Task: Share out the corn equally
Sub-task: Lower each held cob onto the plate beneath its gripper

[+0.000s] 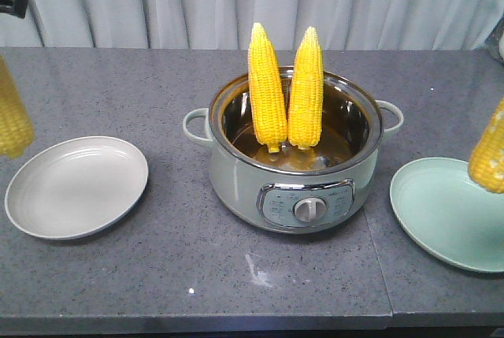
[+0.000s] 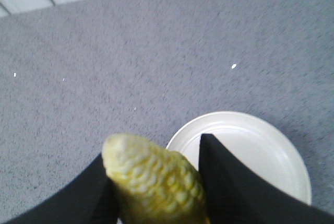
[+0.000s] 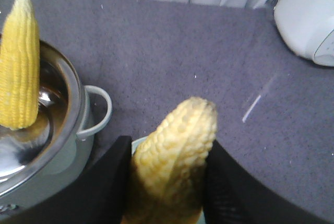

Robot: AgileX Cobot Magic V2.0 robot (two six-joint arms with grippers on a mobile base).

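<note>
Two corn cobs (image 1: 268, 90) (image 1: 306, 90) stand upright, side by side, in the pale green electric pot (image 1: 295, 176) at the table's middle. My left gripper (image 2: 156, 185) is shut on a third cob (image 2: 154, 174), which hangs above the table just left of the white plate (image 1: 75, 187); that cob shows at the front view's left edge (image 1: 12, 113). My right gripper (image 3: 169, 182) is shut on another cob (image 3: 177, 148), held over the near edge of the green plate (image 1: 449, 216). Both plates have nothing on them.
A white appliance (image 3: 308, 15) stands at the back right of the grey stone table (image 1: 236, 283). The pot's handles (image 1: 197, 125) stick out toward each plate. A grey curtain hangs behind the table.
</note>
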